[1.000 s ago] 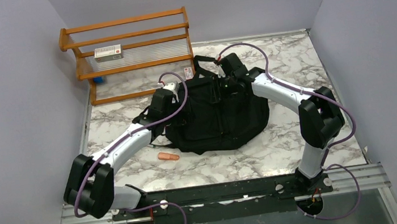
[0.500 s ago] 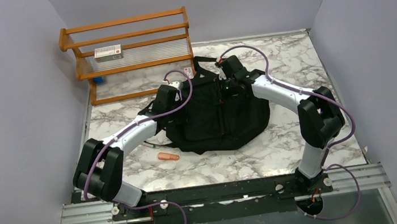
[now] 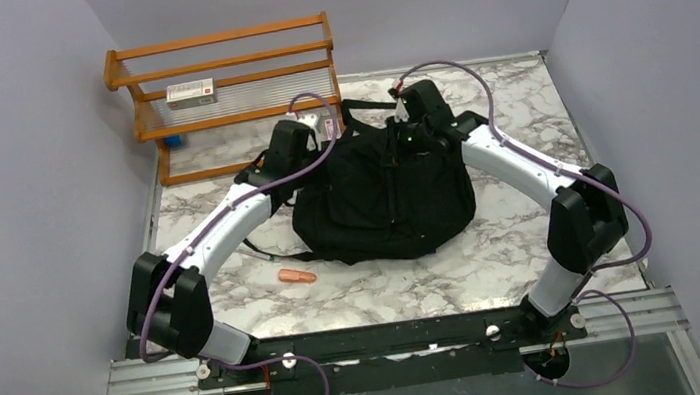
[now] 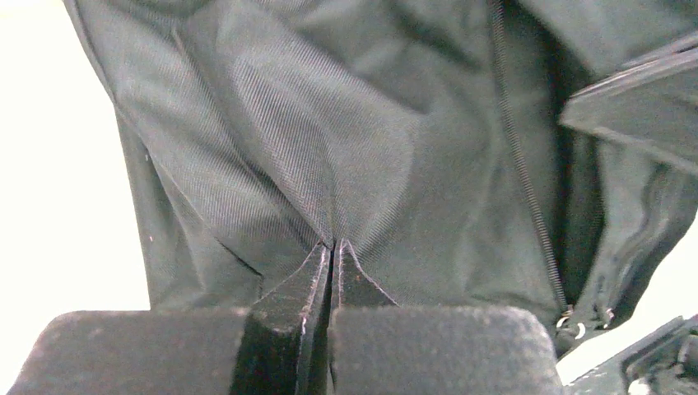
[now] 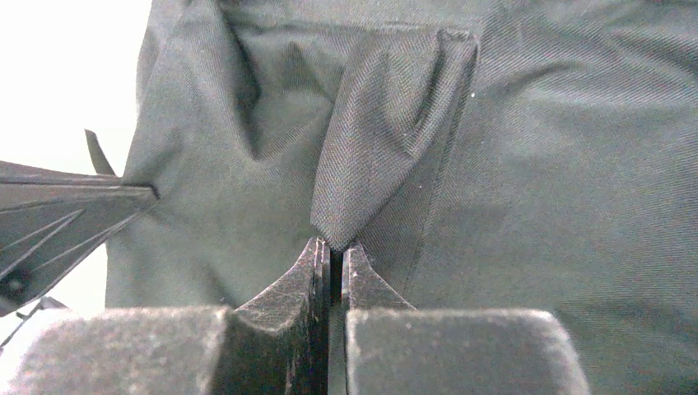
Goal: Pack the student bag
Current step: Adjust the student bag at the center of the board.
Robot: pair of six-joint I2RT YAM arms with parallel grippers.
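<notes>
From above, the bag (image 3: 381,199) lies in the middle of the marbled table (image 3: 516,107). It is a big, soft, black, rounded lump. Its long axis runs near to far, with the broad bottom toward the arms and the narrower top with its straps at the far end. Both arms reach round it to that far end. The left gripper (image 3: 326,132) is at the top left corner and the right gripper (image 3: 406,128) at the top right, so the bag sits between them and stretches away to their near side. Neither arm is closer than the other, and I judge the next move, pulling the top up or apart, to be a two-handed one. A small orange stick (image 3: 297,275) lies on the table just near-left of the bag. A wooden rack (image 3: 221,82) stands at the far left with a small box (image 3: 190,93) on its shelf.

On the left wrist camera, the left gripper (image 4: 332,247) has its fingers pressed together on a pinch of the bag (image 4: 329,148). The woven, ribbed cloth rises from the tips in a taut fold. A zip (image 4: 527,189) runs down the right side, and its teeth look parted there.

On the right wrist camera, the right gripper (image 5: 336,247) is likewise clamped on the bag (image 5: 535,164). It holds a narrow tent of the same twill cloth, which creases toward the tips. The fabric is limp and will likely sag wherever it is not held.
</notes>
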